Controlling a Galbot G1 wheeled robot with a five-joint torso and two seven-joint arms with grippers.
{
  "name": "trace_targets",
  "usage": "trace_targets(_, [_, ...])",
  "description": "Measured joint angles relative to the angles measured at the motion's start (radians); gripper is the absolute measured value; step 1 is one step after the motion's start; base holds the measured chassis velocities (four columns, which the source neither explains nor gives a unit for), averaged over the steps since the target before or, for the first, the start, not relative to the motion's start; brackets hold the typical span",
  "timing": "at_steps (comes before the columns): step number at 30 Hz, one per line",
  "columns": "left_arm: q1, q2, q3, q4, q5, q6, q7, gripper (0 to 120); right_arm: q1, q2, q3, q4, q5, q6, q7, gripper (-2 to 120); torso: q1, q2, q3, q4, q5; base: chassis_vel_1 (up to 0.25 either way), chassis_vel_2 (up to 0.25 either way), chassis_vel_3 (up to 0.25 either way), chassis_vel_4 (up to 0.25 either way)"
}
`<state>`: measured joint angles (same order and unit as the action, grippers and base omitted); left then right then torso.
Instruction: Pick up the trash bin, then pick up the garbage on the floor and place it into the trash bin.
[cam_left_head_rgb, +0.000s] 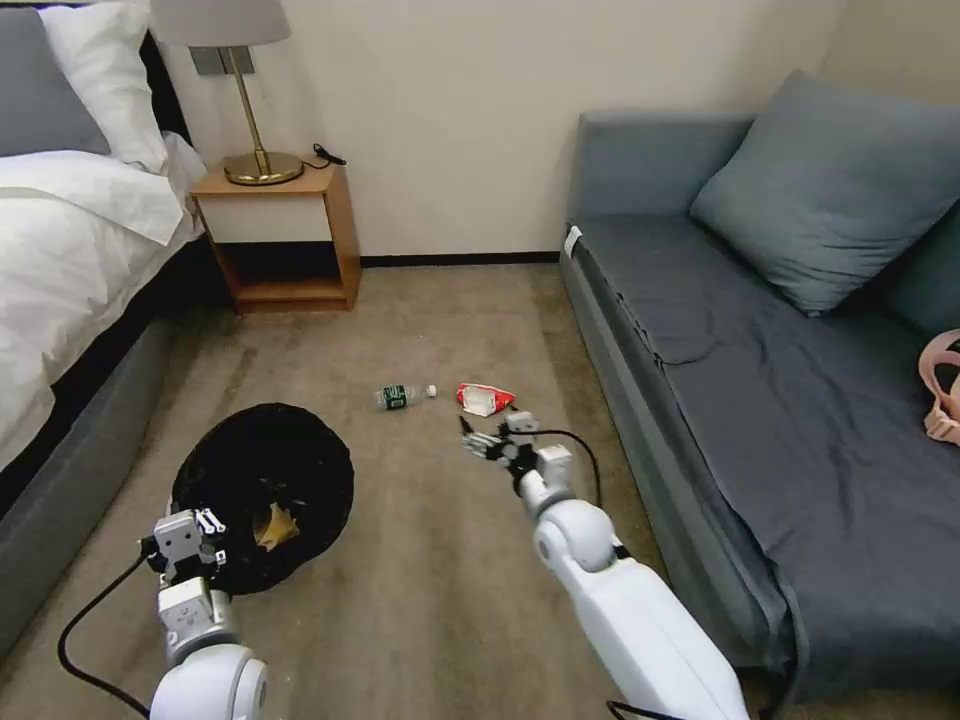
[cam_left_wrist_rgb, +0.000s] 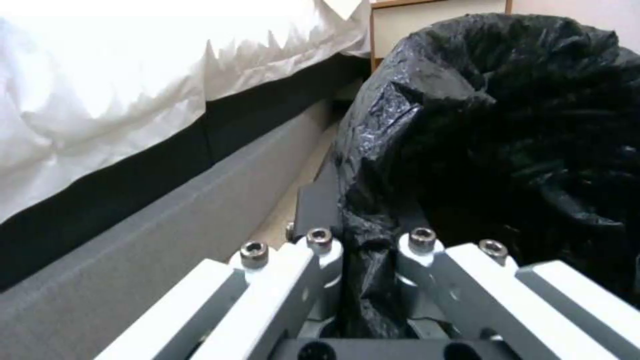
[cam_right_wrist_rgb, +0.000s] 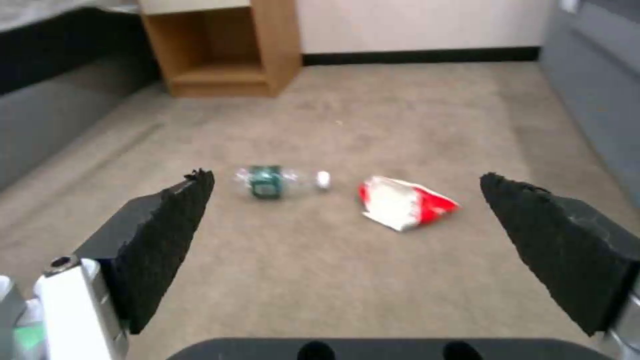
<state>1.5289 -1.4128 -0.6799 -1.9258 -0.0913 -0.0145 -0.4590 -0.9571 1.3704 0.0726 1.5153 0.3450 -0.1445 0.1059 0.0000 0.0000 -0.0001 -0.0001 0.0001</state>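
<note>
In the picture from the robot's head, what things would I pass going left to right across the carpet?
Trash bin clamped at its rim by the left gripper → clear bottle → red-white snack bag, with the open right gripper just short of it → grey sofa.

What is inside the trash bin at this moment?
In the head view, the trash bin, gripped at its rim by the left gripper, holds a brownish piece. The black liner's folds hide the rest of the inside.

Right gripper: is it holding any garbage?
No: the right gripper is open and empty, with the bottle and snack bag on the floor.
</note>
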Motion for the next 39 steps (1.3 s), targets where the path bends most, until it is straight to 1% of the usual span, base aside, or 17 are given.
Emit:
trace_targets(7, [-0.001, -0.002, -0.006, -0.005, -0.003, -0.001, -0.001, 4, -0.067, -0.004, 0.032, 0.014, -0.017, -0.004, 0.015, 100, 0.0, 0.0, 0.0, 0.0, 0.0, 0.0, 0.0, 0.0, 0.0])
trace_targets(9, [0.001, -0.002, -0.013, -0.011, -0.005, -0.001, -0.002, 4, -0.106, 0.002, 0.047, 0.014, -0.046, 0.003, 0.015, 100, 0.0, 0.0, 0.0, 0.0, -0.0001, 0.0, 0.0, 0.0, 0.0])
trace_targets(14, [0.005, -0.006, -0.021, -0.02, -0.007, -0.001, -0.005, 4, -0.13, 0.008, 0.062, 0.006, -0.067, 0.013, 0.014, 100, 0.0, 0.0, 0.0, 0.0001, -0.0001, 0.0, 0.0, 0.0, 0.0])
trace_targets(28, [0.012, -0.013, -0.023, -0.015, -0.005, -0.013, -0.008, 4, -0.138, 0.015, 0.084, -0.022, -0.085, 0.027, 0.001, 100, 0.0, 0.0, 0.0, 0.0001, -0.0001, 0.0, 0.0, 0.0, 0.0])
trace_targets(39, [0.012, -0.013, -0.026, -0.01, -0.005, -0.017, -0.008, 4, -0.121, 0.023, 0.07, -0.052, -0.099, 0.038, -0.008, 100, 0.0, 0.0, 0.0, 0.0001, -0.0001, 0.0, 0.0, 0.0, 0.0])
